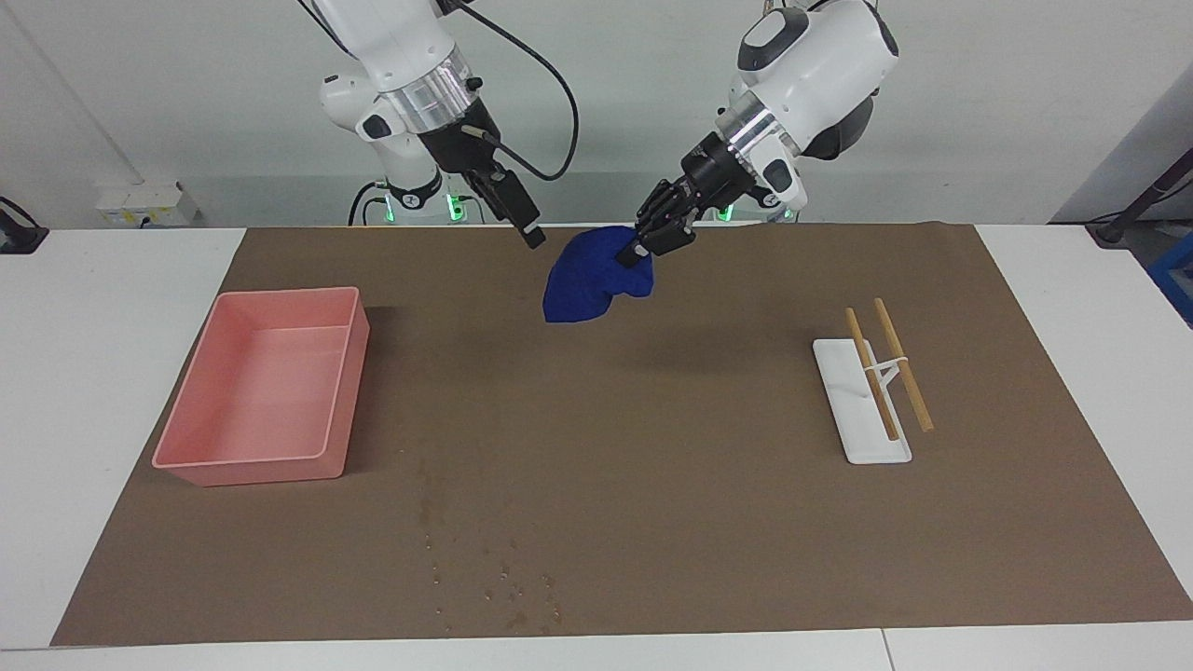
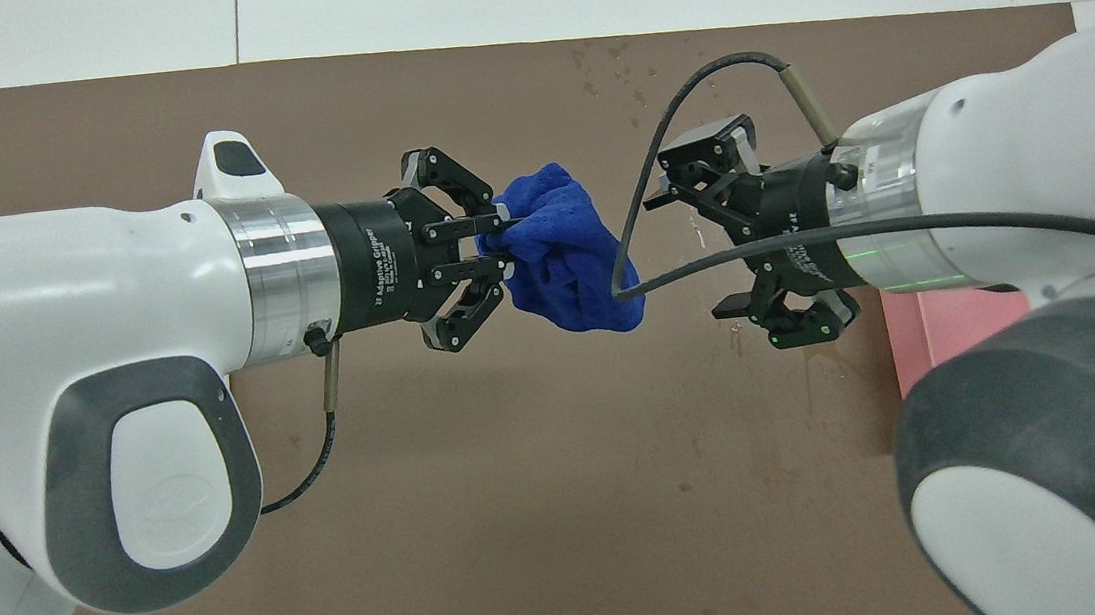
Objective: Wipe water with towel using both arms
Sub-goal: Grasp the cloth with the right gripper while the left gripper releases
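My left gripper [image 1: 639, 250] is shut on a bunched blue towel [image 1: 587, 276] and holds it in the air over the middle of the brown mat [image 1: 671, 485]. In the overhead view, the left gripper [image 2: 502, 248] pinches one end of the towel [image 2: 571, 263]. My right gripper [image 1: 529, 233] is open and empty beside the towel, a small gap away; it also shows in the overhead view [image 2: 699, 238]. The water [image 1: 515, 618] is small droplets on the mat far from the robots, toward the right arm's end; it also shows in the overhead view [image 2: 591, 88].
A pink tray [image 1: 280, 293] sits on the mat at the right arm's end; only a part of it [image 2: 952, 334] shows from overhead. A white rack with two wooden sticks [image 1: 862, 410] sits toward the left arm's end.
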`<state>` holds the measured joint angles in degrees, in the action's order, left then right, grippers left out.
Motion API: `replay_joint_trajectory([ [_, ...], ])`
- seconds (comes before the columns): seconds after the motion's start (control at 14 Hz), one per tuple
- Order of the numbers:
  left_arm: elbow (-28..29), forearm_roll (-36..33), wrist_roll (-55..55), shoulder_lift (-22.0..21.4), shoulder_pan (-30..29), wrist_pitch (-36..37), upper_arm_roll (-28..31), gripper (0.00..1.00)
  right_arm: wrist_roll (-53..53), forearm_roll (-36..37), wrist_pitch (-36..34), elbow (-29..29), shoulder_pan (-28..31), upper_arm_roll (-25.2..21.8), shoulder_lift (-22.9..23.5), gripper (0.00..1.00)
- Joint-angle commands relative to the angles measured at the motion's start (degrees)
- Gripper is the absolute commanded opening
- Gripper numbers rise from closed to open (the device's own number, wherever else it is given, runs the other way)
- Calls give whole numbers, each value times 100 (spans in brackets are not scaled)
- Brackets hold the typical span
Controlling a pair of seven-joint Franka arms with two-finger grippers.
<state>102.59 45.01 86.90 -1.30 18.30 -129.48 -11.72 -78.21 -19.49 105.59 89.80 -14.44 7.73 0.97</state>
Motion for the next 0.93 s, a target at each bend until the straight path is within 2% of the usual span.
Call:
replay_joint_trajectory([
  [0.0,156,157,134,-160,130,-112,73,0,-405,-143,199,-59,-225,-9,140,99],
  [0.5,182,184,170,-292,235,177,82,0,-591,-161,1007,-165,-367,9,421,98],
  [0.57,173,184,170,-300,227,230,82,0,-582,-161,1007,-147,-358,9,430,89],
  [0.64,182,184,170,-344,226,274,82,0,-582,-161,1007,-121,-367,9,430,72],
  [0.86,182,184,161,-353,235,222,82,0,-442,-152,964,-121,-349,9,439,0],
])
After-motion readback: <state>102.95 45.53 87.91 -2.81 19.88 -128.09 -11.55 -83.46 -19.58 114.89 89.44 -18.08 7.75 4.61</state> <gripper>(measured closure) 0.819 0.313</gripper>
